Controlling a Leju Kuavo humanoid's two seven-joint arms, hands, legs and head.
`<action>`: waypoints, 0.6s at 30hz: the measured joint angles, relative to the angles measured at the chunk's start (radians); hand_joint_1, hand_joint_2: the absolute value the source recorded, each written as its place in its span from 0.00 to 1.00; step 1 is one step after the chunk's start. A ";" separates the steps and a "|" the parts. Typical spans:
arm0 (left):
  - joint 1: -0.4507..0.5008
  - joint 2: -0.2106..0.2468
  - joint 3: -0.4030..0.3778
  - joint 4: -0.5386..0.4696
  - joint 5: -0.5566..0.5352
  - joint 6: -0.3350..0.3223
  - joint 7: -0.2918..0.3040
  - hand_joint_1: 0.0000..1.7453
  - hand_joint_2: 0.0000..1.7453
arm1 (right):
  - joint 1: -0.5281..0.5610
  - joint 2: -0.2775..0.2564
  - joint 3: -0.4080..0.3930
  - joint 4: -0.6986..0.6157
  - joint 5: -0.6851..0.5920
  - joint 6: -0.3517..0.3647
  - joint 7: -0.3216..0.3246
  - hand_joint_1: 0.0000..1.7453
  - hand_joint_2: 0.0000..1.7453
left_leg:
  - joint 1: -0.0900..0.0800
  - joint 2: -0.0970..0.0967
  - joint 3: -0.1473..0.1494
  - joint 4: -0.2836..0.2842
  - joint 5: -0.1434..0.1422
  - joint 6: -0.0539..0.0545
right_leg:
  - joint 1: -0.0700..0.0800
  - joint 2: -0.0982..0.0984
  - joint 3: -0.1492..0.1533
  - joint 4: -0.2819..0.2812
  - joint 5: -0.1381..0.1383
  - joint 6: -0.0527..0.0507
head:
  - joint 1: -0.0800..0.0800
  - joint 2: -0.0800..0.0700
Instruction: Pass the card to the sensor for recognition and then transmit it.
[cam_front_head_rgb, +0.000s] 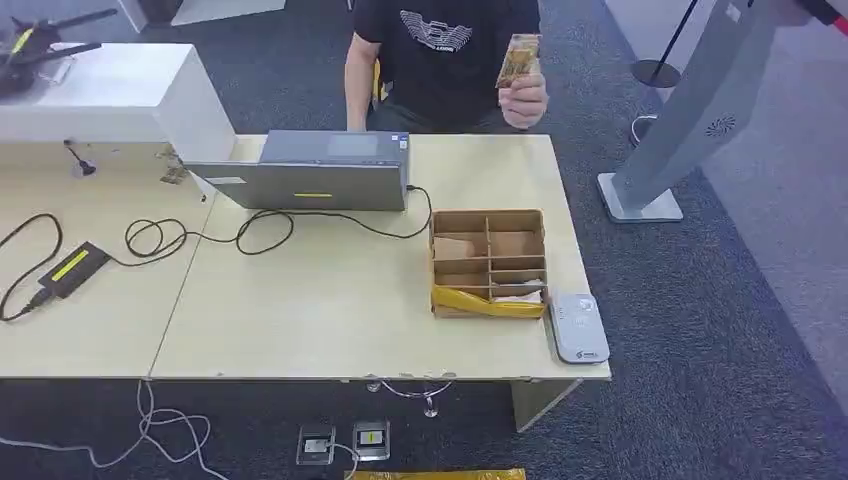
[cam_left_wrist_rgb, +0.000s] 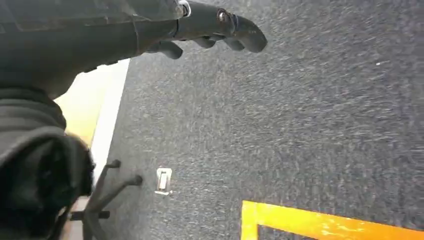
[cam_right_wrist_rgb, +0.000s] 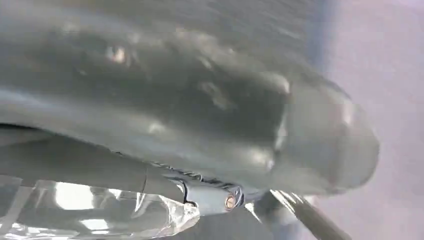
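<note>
Across the table, a person holds a yellowish patterned card (cam_front_head_rgb: 520, 58) upright in a raised hand (cam_front_head_rgb: 524, 98). The white card sensor (cam_front_head_rgb: 578, 327) lies flat at the table's front right corner. Just to its left stands a cardboard box (cam_front_head_rgb: 488, 262) with dividers. In the left wrist view my left hand (cam_left_wrist_rgb: 215, 30) hangs over dark carpet with its fingers apart and nothing in them. My right hand (cam_right_wrist_rgb: 210, 115) appears in the right wrist view as a blurred grey mass very close to the lens, so its fingers' state is unclear.
A grey laptop-like device (cam_front_head_rgb: 310, 172) sits at the back of the pale wooden table (cam_front_head_rgb: 320, 310), with black cables and a power brick (cam_front_head_rgb: 70, 270) to the left. A white cabinet (cam_front_head_rgb: 110, 95) stands far left and a grey floor stand (cam_front_head_rgb: 690, 120) on the right.
</note>
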 joint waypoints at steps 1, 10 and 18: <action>0.001 0.001 0.005 -0.004 0.001 -0.001 -0.008 0.00 0.00 | 0.019 -0.023 0.059 -0.073 0.002 -0.009 0.042 0.00 0.00 | 0.000 0.006 0.000 0.000 0.000 0.000 | 0.000 0.005 -0.001 0.000 0.000 0.000 | -0.002 0.000; 0.002 -0.001 0.011 -0.029 0.035 0.001 -0.052 0.00 0.00 | 0.047 -0.170 0.429 -0.578 0.046 -0.021 0.192 0.00 0.00 | -0.001 0.000 -0.001 -0.001 0.005 0.005 | -0.001 0.000 0.001 0.000 0.003 0.004 | -0.003 0.000; 0.003 -0.001 0.011 -0.031 0.053 0.000 -0.079 0.00 0.00 | -0.053 -0.274 0.694 -0.817 0.063 -0.021 0.214 0.00 0.00 | 0.000 -0.005 -0.001 0.000 0.006 0.004 | 0.000 -0.005 0.000 0.000 0.003 0.004 | -0.002 0.000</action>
